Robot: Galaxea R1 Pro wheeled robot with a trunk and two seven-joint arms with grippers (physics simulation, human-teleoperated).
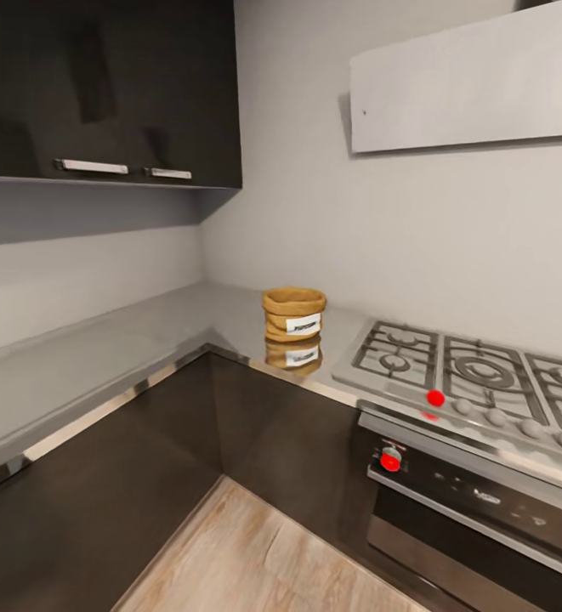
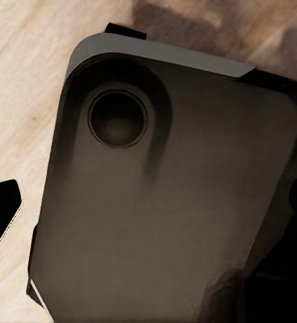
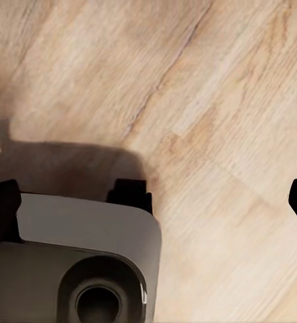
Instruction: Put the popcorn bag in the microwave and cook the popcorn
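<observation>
The popcorn bag (image 1: 293, 314), a mustard-tan sack with a rolled rim and a white label, stands upright on the countertop (image 1: 102, 365) near its corner, just left of the hob. Its reflection shows on the shiny slab. The bag's inside is hidden from this angle, so no popcorn is visible. The microwave is out of view. My left gripper (image 2: 148, 208) hangs open over the robot's dark base, one black fingertip (image 2: 1, 212) at each side of the picture. My right gripper (image 3: 148, 202) is open above the wood floor, fingertips (image 3: 0, 202) wide apart and nothing between them.
A steel gas hob (image 1: 476, 370) with a red-lit knob sits right of the bag, above a black-and-steel oven (image 1: 476, 510). Dark upper cabinets (image 1: 102, 85) hang at the left, a grey hood (image 1: 468, 81) at the right. Dark base cabinets enclose a pale wood floor (image 1: 263, 561).
</observation>
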